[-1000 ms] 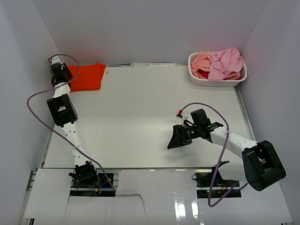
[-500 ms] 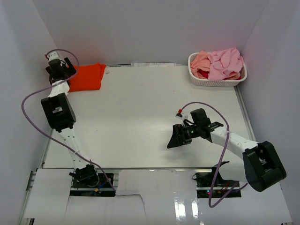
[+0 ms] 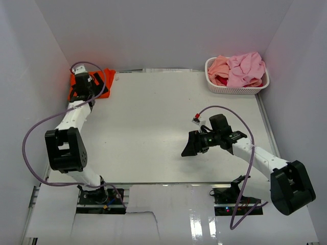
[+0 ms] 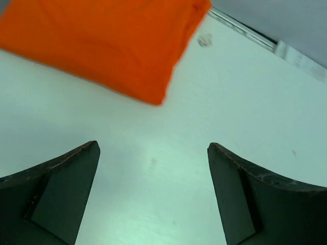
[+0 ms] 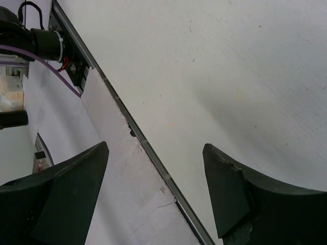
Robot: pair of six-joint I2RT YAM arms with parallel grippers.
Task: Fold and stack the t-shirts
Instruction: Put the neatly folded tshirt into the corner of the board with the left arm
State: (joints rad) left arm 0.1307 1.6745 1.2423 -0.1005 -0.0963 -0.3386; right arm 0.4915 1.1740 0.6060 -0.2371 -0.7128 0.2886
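Folded orange t-shirt [image 4: 102, 46], soft matt cloth, on a smooth matt white bench [image 4: 230, 102] edged by a shiny metal rail [image 4: 291, 53]. Crumpled pink and peach shirts [image 3: 245, 69], soft cloth, in a perforated white plastic basket [image 3: 236, 90]. Left hand [image 4: 152, 144] and right hand [image 5: 154, 145]: matt black fingers, scuffed along their edges.

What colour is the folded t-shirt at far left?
The folded t-shirt is bright orange-red, clearest in the left wrist view.

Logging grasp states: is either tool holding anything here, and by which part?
Nothing is held. The left tool is open beside the folded orange t-shirt, not touching it; the right tool is open over the table.
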